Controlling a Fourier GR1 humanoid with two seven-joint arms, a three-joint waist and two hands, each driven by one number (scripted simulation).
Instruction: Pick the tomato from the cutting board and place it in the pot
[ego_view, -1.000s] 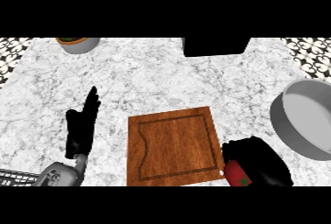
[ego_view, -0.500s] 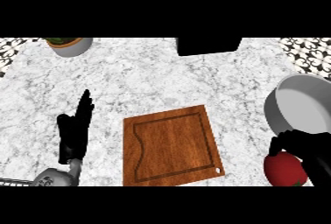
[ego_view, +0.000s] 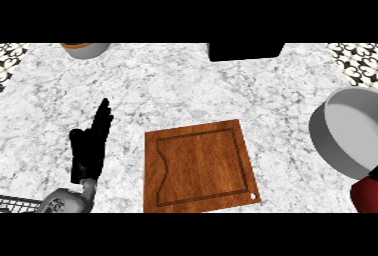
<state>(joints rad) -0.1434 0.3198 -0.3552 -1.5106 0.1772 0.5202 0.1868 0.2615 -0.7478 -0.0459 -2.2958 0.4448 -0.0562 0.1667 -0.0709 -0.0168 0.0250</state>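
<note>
The wooden cutting board (ego_view: 199, 167) lies bare in the middle of the marble counter. The grey pot (ego_view: 322, 135) stands at the right edge, partly cut off. The red tomato (ego_view: 366, 196) shows at the lower right edge, just below the pot's near rim. My right hand (ego_view: 373, 173) is only a black sliver above the tomato, curled round it; the rest is out of view. My left hand (ego_view: 87, 145) rests open left of the board, fingers straight and pointing away.
A grey plant pot with an orange rim (ego_view: 85, 48) sits at the back left. A black block (ego_view: 246, 51) stands at the back centre. A wire rack (ego_view: 15, 202) shows at the lower left corner beside my left forearm (ego_view: 66, 200).
My right hand carried the tomato off the board's right corner to the right, up beside the pot, and has slid almost out of view. The left hand has stayed put.
</note>
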